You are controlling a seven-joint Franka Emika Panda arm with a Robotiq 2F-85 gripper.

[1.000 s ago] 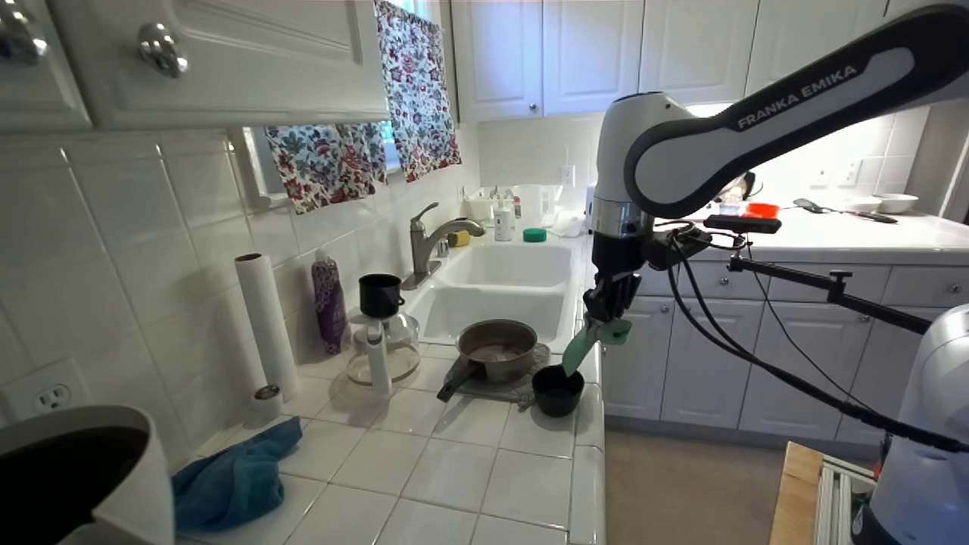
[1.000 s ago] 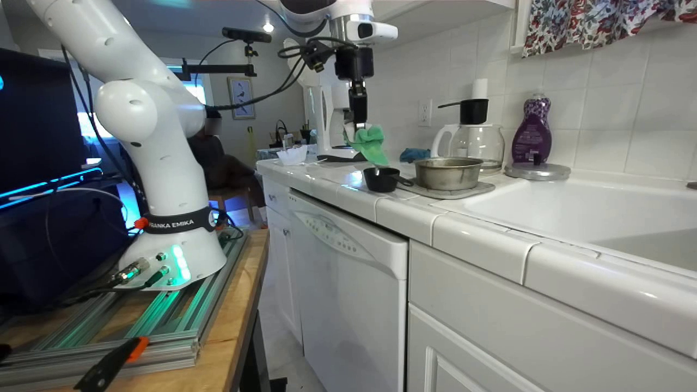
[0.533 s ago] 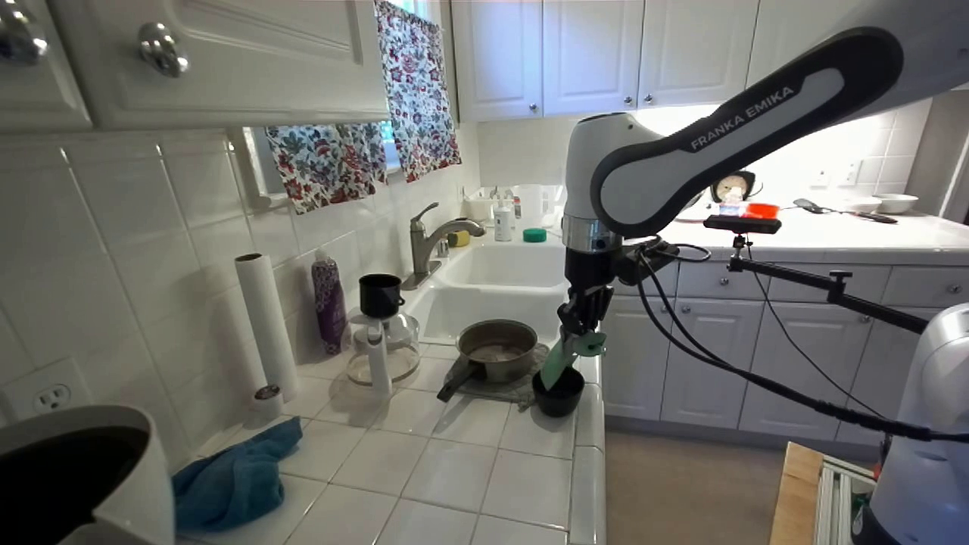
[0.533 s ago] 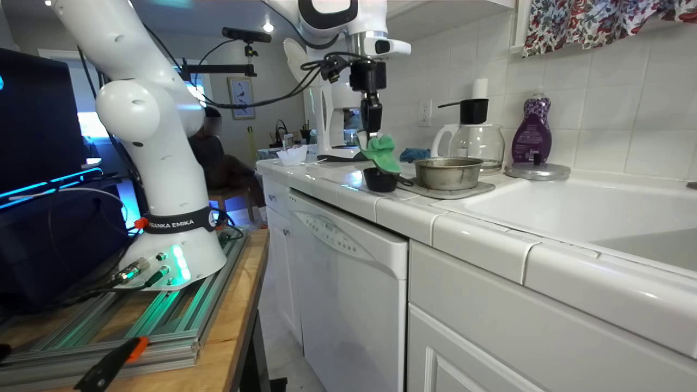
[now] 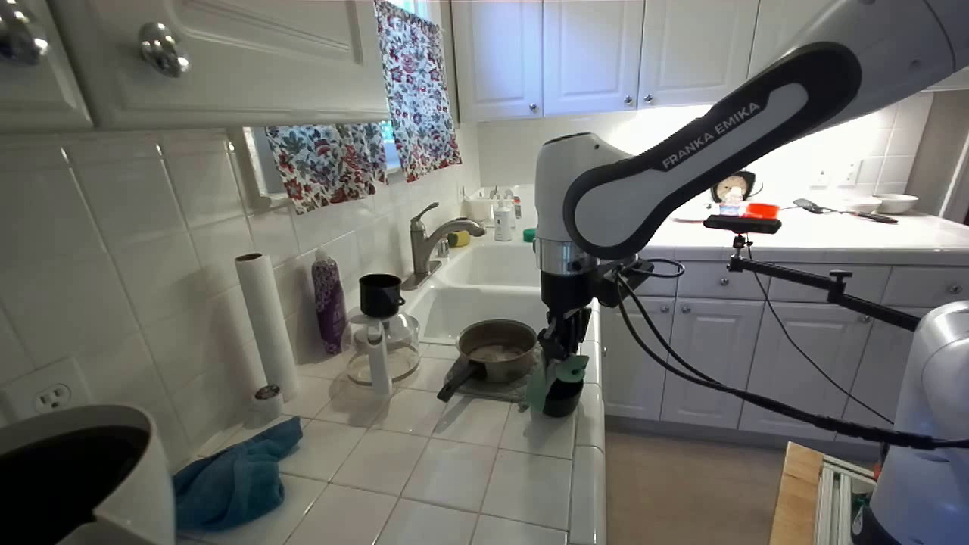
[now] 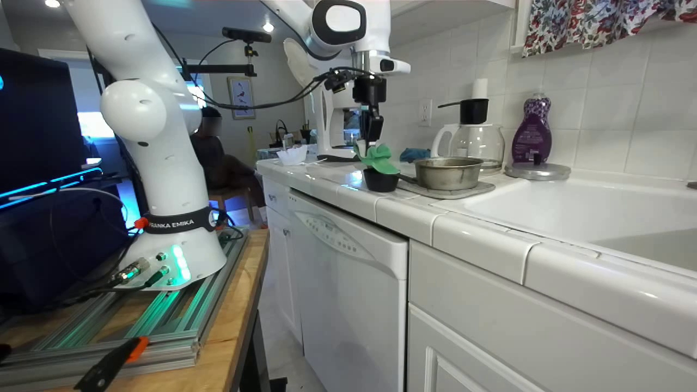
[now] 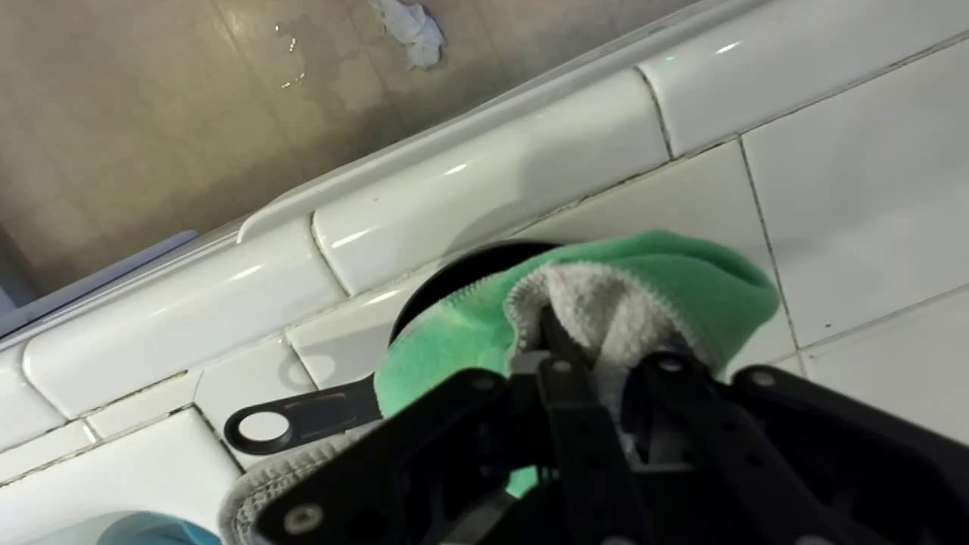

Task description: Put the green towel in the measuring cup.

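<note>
Over the measuring cup (image 6: 381,181): the end effector (image 7: 612,356) is hovering close above it, pointing roughly downward.

Green towel (image 6: 377,158): it's being pinched by a fold in the end effector, pale underside bunching up between the jaws, and it's covering most of the cup's mouth. Can't tell how much is dipping inside.

Loose flap (image 5: 536,389): in an exterior view it's hanging in front of the cup's side, touching or not I can't say.

Cup handle (image 7: 325,415): it's pointing more or less along the front edge of the tabletop (image 5: 447,469), and the towel's long spread is following nearly the same line.

Bare rim (image 7: 465,271): it's showing only toward that front edge and the handle, so imo the cup's mouth is lying mostly below the pinch and a touch that way.

Coming drop: I'm guessing it's needing a small nudge toward the bare rim, then some pushing down before release.

Saucepan (image 6: 449,175): it's sitting just beside the cup, so I wouldn't be swinging wide.

Flap snag: letting go at this height is probably leaving it dangling outside.
</note>
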